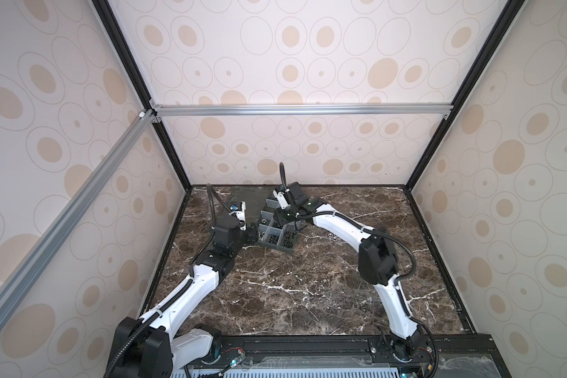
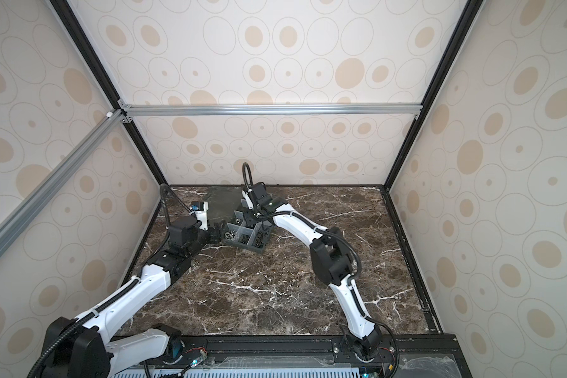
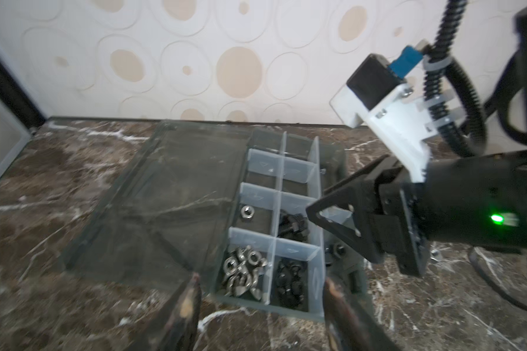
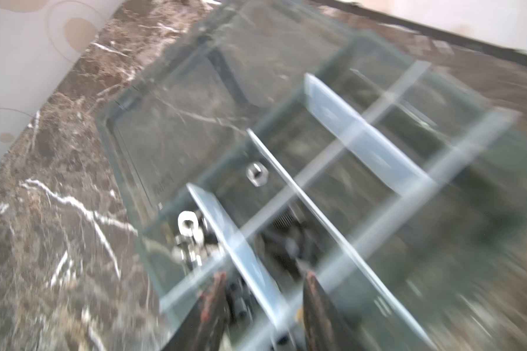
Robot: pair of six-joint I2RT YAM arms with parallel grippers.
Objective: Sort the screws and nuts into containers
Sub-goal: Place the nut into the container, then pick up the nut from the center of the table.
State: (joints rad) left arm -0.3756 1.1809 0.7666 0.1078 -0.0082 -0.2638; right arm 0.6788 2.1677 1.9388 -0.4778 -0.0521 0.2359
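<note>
Left gripper (image 3: 261, 279) sits low at one end of the containers (image 3: 279, 194), jaws wide apart and holding nothing. Silver nuts (image 3: 244, 270) fill the end cell before it, with black screws (image 3: 289, 279) in the neighbouring cell. Right gripper (image 4: 265, 275) hangs over the cells, jaws partly apart, apparently empty. All are on a marble table (image 1: 308, 294).

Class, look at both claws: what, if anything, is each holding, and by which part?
Nothing is held. The left claw is open beside the organizer box; the right claw is open over it.
</note>
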